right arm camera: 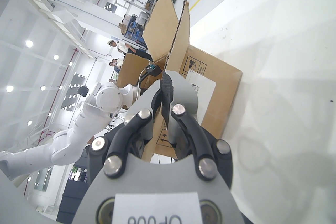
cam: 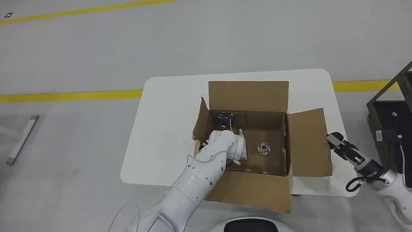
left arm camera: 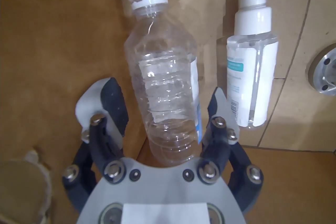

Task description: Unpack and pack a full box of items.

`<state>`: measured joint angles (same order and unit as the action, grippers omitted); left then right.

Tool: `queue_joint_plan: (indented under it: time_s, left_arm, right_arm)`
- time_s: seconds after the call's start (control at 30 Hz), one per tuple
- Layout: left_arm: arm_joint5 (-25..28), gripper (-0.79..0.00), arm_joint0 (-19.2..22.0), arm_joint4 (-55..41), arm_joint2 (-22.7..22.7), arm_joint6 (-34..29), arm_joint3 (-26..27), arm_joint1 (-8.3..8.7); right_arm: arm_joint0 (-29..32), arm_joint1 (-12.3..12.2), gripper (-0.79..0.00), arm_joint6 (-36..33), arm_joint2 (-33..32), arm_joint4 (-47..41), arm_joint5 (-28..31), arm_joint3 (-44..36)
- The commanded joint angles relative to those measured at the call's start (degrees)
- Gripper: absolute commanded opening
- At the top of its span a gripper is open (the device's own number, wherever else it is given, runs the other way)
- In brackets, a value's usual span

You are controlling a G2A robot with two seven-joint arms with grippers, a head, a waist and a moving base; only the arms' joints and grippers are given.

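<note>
Grey floor marked with yellow lines; a white table (cam: 167, 103) with rounded corners is set on it. An open cardboard box (cam: 248, 95) is placed at the middle of the table, all four flaps folded outward. The left arm is lowered into the box along its left wall. The left gripper (left arm camera: 164, 88) is held released, its fingers (left arm camera: 113, 101) spread to either side of a clear water bottle (left arm camera: 157, 46) with a white cap. One finger is kept clearly apart from the bottle and the other just beside it; contact cannot be told. The bottle is found by the box's left wall, cap pointed toward the far-left corner. A spray bottle (left arm camera: 252, 64) with a white pump top is laid just beside it on the box floor, parallel to it. A round metal part (cam: 262, 148) is seen near the middle of the box floor, well apart from both bottles. The right gripper (right arm camera: 164, 83) is held outside the box at the outer edge of the right flap, near the table's right edge, fingers clenched together. Whether the flap edge is pinched cannot be told.
</note>
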<state>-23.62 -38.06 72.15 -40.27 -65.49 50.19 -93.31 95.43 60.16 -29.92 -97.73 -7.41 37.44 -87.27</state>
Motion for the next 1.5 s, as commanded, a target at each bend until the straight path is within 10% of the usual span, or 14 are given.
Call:
queue_joint_plan:
  time_s: [0.0, 0.33, 0.43, 0.5, 0.9, 1.23, 1.27, 1.3, 1.47]
  left_arm:
    - [-0.14, -0.249, 0.17, 0.20, 0.15, -0.17, -0.59, -0.34]
    - [0.23, -0.200, 0.85, 0.49, 0.03, 0.40, -3.69, -1.67]
    - [0.49, -0.468, 0.97, 0.43, -0.26, 0.70, -4.42, -1.95]
    - [0.84, -0.785, 0.96, 0.31, -0.47, 0.96, -4.71, -2.12]
    - [2.90, -0.785, -0.48, 1.22, -3.41, -0.21, 0.74, -1.63]
    - [7.06, -0.785, -6.86, 4.48, -8.75, -7.24, 20.27, 1.01]
    - [7.64, -0.785, -7.70, 5.00, -9.29, -7.99, 22.47, 1.29]
    - [8.07, -0.785, -8.46, 5.58, -9.81, -8.72, 24.56, 1.55]
    - [10.29, -0.785, -11.97, 6.84, -11.79, -11.70, 33.63, 2.41]
  right_arm:
    - [0.05, 0.00, -0.785, -0.07, -0.03, -0.04, -0.05, 0.01]
    - [0.10, 0.04, -0.785, -0.07, -0.07, 0.00, -0.01, 0.02]
    - [0.06, 0.05, -0.785, -0.15, -0.03, -0.05, -0.08, 0.04]
    - [0.02, 0.07, -0.785, -0.16, 0.02, -0.18, -0.10, -0.03]
    - [0.05, 0.18, -0.785, 0.90, -0.09, 0.04, 0.78, -0.64]
    - [-0.16, 0.25, -0.785, 0.76, 0.26, 0.84, 1.01, -1.04]
    - [-0.16, 0.26, -0.566, 0.80, 0.36, 1.15, 0.83, -0.95]
    - [-0.18, 0.28, 0.000, 0.77, 0.52, 1.31, 1.00, -1.10]
    - [0.57, 0.41, 0.000, -0.12, 1.27, -1.94, 2.06, -1.33]
